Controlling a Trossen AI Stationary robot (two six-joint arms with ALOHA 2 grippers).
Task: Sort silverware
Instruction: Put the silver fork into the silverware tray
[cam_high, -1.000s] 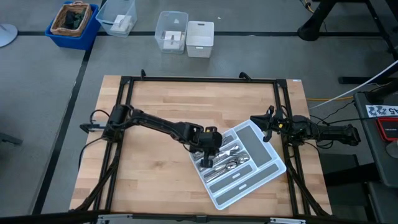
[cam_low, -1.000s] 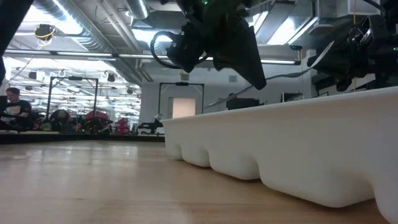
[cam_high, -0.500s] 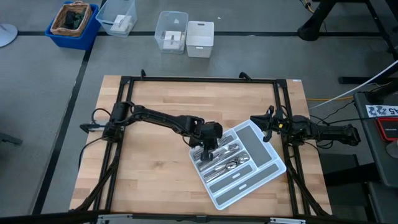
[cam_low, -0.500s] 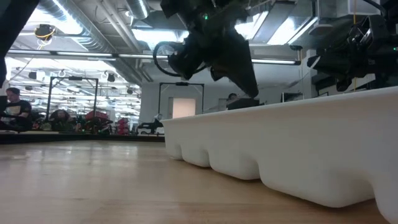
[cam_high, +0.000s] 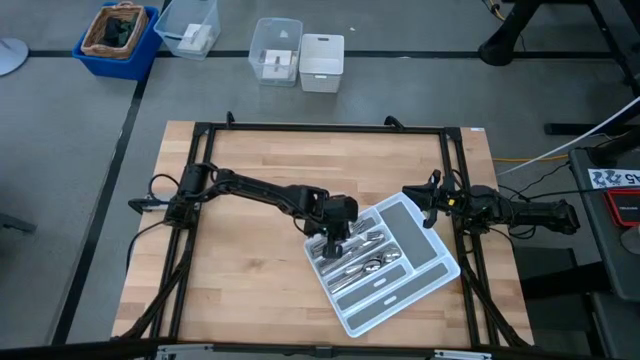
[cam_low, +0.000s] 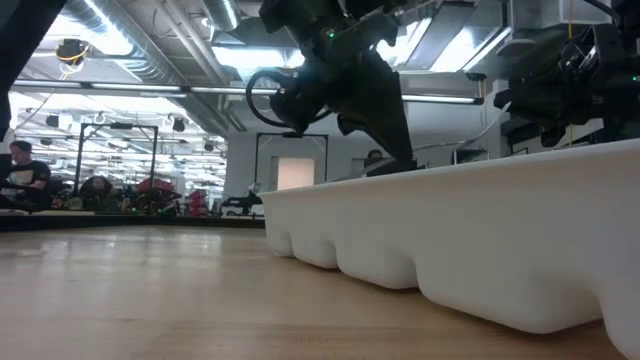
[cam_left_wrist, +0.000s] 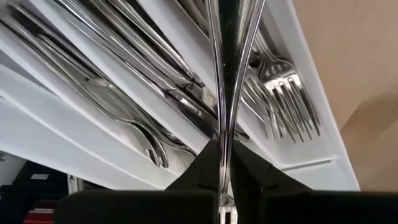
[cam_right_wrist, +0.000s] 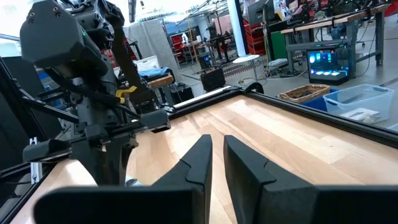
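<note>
The light grey tray (cam_high: 400, 290) lies askew at the table's right middle, its white wall (cam_low: 480, 230) filling the low view. Silverware (cam_high: 360, 255) lies lengthwise in its compartments: forks (cam_left_wrist: 283, 106), spoons (cam_left_wrist: 124, 106) and knives (cam_left_wrist: 180, 99). My left gripper (cam_high: 335, 235) reaches over the tray's far-left end, slanting down, and is shut on one shiny piece (cam_left_wrist: 231, 56). My right gripper (cam_high: 425, 205) waits at the table's right edge, level, with a narrow gap between its fingers (cam_right_wrist: 214, 162) and nothing in it. My left gripper pinches a slim stretch (cam_left_wrist: 222, 146) of one piece of silverware between its two fingers. The fingers slant down from the table's left and lie along the piece, which runs on ahead of them over the compartments. Whether its far end rests in the tray is out of frame.
Black frame rails (cam_high: 320, 128) border the wooden table top (cam_high: 250, 290). Clear plastic boxes (cam_high: 277, 52) and a blue bin (cam_high: 118, 38) stand on the floor beyond the far edge. Bare wood lies left of and in front of the tray.
My left gripper has shifted a little toward the table's far edge and sunk toward the tray's rim, still shut on the piece; most of that happened in the first half second.
</note>
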